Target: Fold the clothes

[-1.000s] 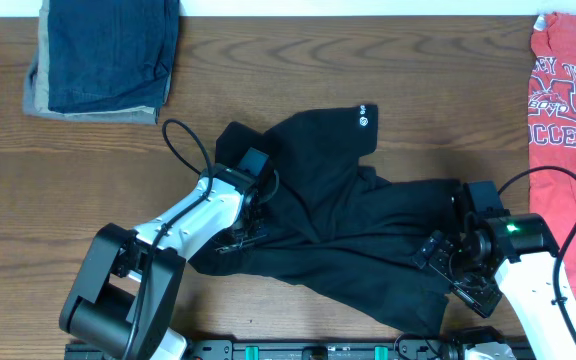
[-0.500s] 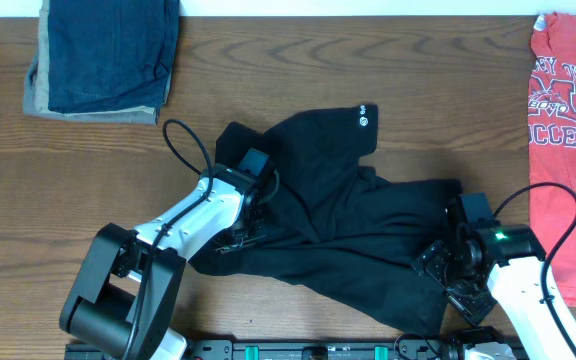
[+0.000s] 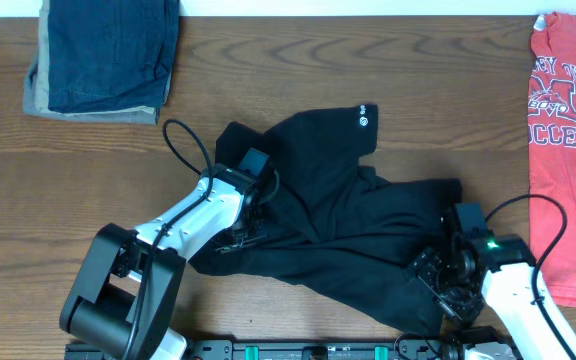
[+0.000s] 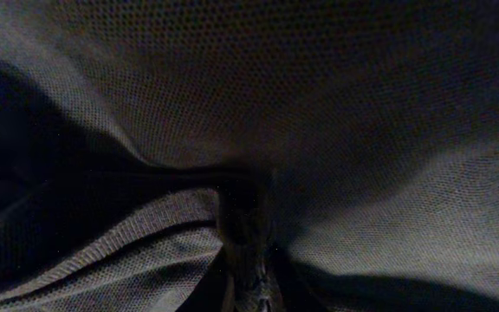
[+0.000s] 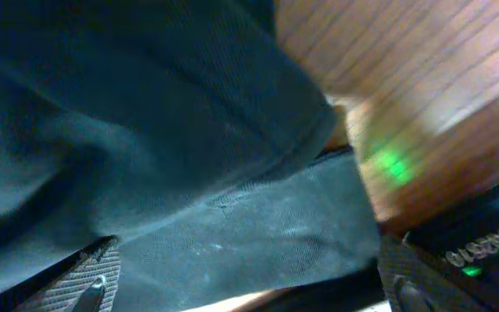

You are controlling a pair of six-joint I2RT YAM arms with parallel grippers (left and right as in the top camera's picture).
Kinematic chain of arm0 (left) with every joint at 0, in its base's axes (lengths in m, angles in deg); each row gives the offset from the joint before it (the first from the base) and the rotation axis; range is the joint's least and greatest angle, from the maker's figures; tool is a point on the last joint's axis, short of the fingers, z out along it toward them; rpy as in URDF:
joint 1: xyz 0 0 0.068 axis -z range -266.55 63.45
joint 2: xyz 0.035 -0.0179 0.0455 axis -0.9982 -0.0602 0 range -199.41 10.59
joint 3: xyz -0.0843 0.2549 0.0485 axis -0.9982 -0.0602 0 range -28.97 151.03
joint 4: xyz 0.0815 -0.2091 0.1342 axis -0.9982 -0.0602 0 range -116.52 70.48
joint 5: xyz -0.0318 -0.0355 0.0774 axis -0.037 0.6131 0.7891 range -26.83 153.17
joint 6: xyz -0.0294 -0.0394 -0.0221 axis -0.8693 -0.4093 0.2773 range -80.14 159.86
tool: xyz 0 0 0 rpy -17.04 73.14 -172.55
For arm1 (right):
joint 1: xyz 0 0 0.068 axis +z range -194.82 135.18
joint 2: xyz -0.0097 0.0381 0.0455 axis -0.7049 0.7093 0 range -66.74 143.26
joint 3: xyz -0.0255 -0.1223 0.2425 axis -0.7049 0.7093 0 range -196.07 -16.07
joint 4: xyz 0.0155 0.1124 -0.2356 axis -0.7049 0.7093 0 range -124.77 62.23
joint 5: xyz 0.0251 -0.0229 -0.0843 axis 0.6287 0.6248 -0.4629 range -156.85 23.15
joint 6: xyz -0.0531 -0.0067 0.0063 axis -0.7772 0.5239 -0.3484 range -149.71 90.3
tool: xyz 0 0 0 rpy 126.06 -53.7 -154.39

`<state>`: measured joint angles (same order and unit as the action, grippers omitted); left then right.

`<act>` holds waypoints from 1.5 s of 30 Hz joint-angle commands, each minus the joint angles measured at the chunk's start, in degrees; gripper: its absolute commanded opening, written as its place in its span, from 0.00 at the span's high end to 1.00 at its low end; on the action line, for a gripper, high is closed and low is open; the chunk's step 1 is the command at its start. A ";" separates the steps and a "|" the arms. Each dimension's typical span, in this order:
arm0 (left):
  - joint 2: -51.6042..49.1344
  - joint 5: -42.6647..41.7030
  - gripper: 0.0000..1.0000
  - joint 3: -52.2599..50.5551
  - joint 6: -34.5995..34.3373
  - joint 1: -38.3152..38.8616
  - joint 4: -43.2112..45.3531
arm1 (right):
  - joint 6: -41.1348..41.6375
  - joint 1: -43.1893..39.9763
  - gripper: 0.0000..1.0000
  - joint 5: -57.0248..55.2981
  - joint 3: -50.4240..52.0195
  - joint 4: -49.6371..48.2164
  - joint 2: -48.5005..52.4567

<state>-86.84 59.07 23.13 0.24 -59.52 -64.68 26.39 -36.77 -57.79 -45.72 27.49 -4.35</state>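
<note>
While I watch overhead, black shirt [image 3: 338, 220] lies crumpled mid-table [image 3: 368, 70], white round logo [image 3: 363, 121] showing at heap's far edge. Left gripper [image 3: 236, 240] at shirt's left side, jaws closed, fabric pinched between them in my wrist view. Right gripper [image 3: 440, 285] at shirt's near right corner, jaws wide, cloth between fingers [image 5: 93, 277], unclamped. Red T-shirt [image 3: 565, 150] at right edge; denim stack [image 3: 108, 55] far left.
</note>
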 commanded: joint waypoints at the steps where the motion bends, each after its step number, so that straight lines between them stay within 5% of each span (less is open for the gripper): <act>1: -0.87 1.11 0.89 -0.24 0.15 0.04 -0.35 | 0.76 0.66 0.08 3.45 2.51 -0.37 -0.13; 30: -0.87 1.16 0.88 -0.24 1.01 0.04 -0.35 | 1.09 0.63 0.16 -3.52 5.09 -14.19 -0.13; 39: -0.87 1.14 0.87 -0.24 0.98 0.04 -0.33 | 1.09 0.63 0.36 -2.05 5.09 -12.55 -0.13; 45: -0.87 1.14 0.87 -0.24 0.98 0.04 -0.33 | 1.14 0.63 0.58 -1.95 5.09 -12.63 -0.13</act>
<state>-86.84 59.07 23.13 0.90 -59.52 -64.66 27.09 -36.77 -59.46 -41.06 14.86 -4.35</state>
